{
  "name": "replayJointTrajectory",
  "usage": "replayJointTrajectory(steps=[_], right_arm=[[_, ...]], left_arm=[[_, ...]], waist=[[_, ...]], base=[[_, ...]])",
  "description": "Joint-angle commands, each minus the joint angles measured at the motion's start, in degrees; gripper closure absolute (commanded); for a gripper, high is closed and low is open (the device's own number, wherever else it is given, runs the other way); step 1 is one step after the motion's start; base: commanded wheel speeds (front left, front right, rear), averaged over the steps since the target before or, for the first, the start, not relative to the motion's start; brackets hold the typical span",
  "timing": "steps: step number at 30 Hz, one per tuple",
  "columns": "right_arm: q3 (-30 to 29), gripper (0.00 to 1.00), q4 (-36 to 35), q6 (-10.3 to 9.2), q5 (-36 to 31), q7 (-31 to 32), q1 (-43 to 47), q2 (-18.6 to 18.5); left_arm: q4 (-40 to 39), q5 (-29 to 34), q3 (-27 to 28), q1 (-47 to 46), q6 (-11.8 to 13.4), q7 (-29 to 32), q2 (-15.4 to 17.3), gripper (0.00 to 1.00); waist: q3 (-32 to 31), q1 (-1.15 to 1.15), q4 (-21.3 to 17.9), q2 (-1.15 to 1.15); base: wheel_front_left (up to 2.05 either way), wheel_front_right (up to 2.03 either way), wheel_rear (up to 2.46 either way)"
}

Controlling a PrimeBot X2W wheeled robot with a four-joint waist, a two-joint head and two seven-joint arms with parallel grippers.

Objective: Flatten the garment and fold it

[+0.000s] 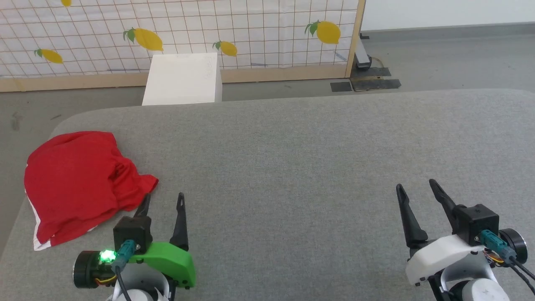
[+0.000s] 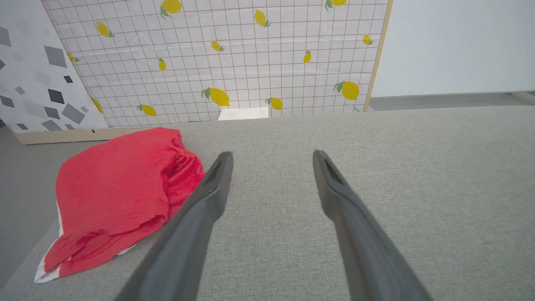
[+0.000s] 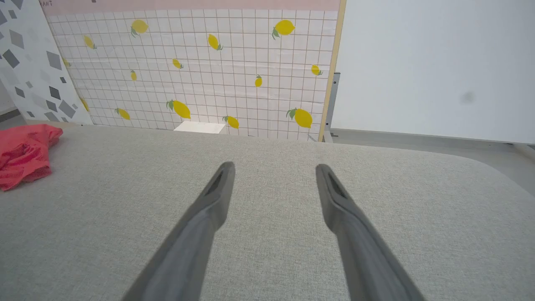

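One garment (image 1: 75, 179), a rumpled bright red heap with white trim peeping from its near side, lies at the left edge of the grey padded table (image 1: 292, 167), towards the far-left corner. Two grippers sit by the near edge, each with its fingers spread wide and holding nothing. The left gripper (image 1: 164, 195) is just beside the garment's right hem; the right gripper (image 1: 415, 184) is well apart from it, towards the right side. One white box (image 1: 184, 79) stands on the floor beyond the far edge, before a lemon-printed screen (image 1: 250, 25).
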Motion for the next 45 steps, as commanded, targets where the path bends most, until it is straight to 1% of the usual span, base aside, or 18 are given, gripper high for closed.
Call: replayJointTrajectory(steps=[1, 20, 26, 30, 31, 45], right_arm=[[-0.21, 0.0, 0.46, -0.02, 0.69, -0.68, 0.56, 0.01], [-0.54, 0.0, 2.56, -0.03, 1.84, -2.91, 0.9, 0.01], [-0.67, 0.0, 3.35, -0.03, 2.14, -3.62, 1.09, 0.01], [-0.62, 0.0, 3.89, -0.04, 2.39, -4.09, 1.16, 0.01], [-0.61, 0.0, 4.19, -0.04, 2.5, -4.36, 1.16, 0.01], [0.08, 0.0, 6.26, -0.05, 3.68, -6.0, 1.24, 0.02]], left_arm=[[0.37, -0.71, -0.23, -0.16, 0.35, -0.66, -0.05, 0.0], [1.98, -2.24, -1.89, -0.22, 1.05, -2.88, -0.09, 0.0], [2.45, -2.97, -2.1, -0.23, 1.51, -3.58, -0.1, 0.0], [2.65, -3.34, -2.04, -0.06, 1.83, -4.05, -0.11, 0.0], [2.74, -3.51, -2.01, 0.01, 1.96, -4.31, -0.12, 0.0], [3.33, -4.31, -1.66, 0.74, 2.68, -5.95, -0.15, 0.0]], waist=[[0.0, 0.0, 0.02, 0.12], [-0.14, 0.0, 0.15, 0.22], [-0.18, 0.0, 0.88, 0.25], [-0.2, 0.0, 1.97, 0.27], [-0.17, 0.0, 2.87, 0.28], [-0.2, 0.0, 9.47, 0.36]], base=[[0.0, 0.0, 0.0], [0.0, 0.0, 0.0], [0.0, 0.0, 0.0], [0.0, 0.0, 0.0], [0.0, 0.0, 0.0], [0.0, 0.0, 0.0]])
